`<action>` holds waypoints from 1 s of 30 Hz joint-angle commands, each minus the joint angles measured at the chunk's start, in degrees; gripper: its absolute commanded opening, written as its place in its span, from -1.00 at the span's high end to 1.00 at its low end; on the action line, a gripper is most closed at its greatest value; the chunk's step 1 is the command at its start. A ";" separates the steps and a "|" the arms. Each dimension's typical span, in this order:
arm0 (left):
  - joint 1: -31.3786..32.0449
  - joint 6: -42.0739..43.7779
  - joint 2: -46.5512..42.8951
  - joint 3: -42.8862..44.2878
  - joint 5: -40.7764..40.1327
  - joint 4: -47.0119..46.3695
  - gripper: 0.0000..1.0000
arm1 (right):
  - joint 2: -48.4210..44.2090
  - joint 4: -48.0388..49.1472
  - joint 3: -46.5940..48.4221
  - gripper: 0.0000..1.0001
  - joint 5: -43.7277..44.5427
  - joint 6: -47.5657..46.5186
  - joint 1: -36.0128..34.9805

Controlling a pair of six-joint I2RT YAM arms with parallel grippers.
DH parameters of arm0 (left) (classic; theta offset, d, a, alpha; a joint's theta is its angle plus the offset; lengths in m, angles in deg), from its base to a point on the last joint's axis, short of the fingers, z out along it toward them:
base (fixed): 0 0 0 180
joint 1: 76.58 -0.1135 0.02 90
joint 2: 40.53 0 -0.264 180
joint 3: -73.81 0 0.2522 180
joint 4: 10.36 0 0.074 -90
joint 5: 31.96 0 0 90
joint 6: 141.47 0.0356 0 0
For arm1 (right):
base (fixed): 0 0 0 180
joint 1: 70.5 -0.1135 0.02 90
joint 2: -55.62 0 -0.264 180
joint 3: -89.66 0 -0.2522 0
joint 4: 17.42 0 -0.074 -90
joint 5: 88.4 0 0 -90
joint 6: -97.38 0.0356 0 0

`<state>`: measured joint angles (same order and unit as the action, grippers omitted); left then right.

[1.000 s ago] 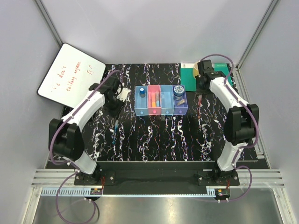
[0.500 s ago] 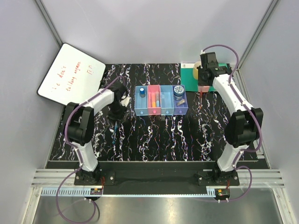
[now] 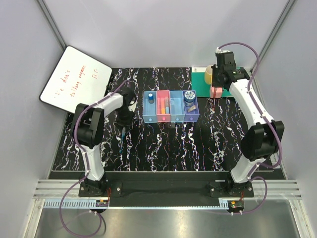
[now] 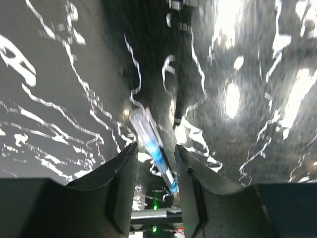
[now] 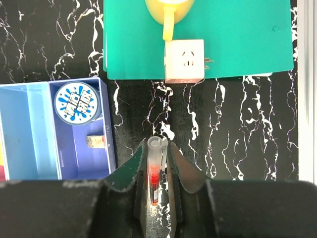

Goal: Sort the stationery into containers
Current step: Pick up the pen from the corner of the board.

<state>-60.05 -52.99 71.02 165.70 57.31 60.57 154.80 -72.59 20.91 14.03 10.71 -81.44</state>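
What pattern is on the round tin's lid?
Tin: blue splashes on white, clearest in right wrist view.

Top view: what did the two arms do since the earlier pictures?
The left gripper moved nearer and down over the blue pen, jaws open either side. The right gripper, clamped on the red pen, swung toward the far edge. The trays and their contents stayed put.

Tray row [image 3: 177, 113] blocks mid-table; pink cube [image 3: 215, 92], yellow cup [image 5: 168, 7] crowd far right; marbled mat [image 3: 163, 148] open near side.
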 commanded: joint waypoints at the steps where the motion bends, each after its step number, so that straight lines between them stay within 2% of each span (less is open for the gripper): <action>1: -0.45 -1.82 2.35 3.17 -0.85 -1.18 0.20 | -3.46 1.77 3.84 0.95 -1.00 -0.26 -0.40; 10: -0.89 -2.52 5.43 4.14 -2.08 -1.53 0.23 | -4.78 1.59 6.31 0.95 -2.58 -0.08 -0.40; 13: -1.24 -2.61 6.22 4.14 -2.52 -1.71 0.40 | -5.13 1.51 6.66 0.95 -3.28 0.01 -0.40; 14: -1.24 -2.61 6.40 4.23 -2.52 -1.71 0.58 | -5.31 1.59 6.74 0.95 -3.55 -0.08 -0.40; 16: -1.33 -2.70 6.75 4.14 -2.43 -1.71 0.80 | -5.31 1.42 6.92 0.95 -4.25 0.09 -0.40; 17: -1.33 -2.61 6.93 4.23 -2.34 -1.88 1.00 | -5.31 1.42 7.10 0.95 -4.60 0.09 -0.40; 23: -1.59 -2.52 6.58 4.23 -2.08 -1.71 1.00 | -4.96 1.07 8.33 0.95 -7.85 0.45 -0.92; 30: -1.94 -2.08 -1.32 6.33 2.75 0.14 1.00 | -0.92 1.07 8.67 0.96 -10.31 -0.08 -4.43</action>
<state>-61.14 -55.55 75.52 169.59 57.02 62.08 152.22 -72.83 26.57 6.40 10.80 -83.12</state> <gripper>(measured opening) 0.069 0.229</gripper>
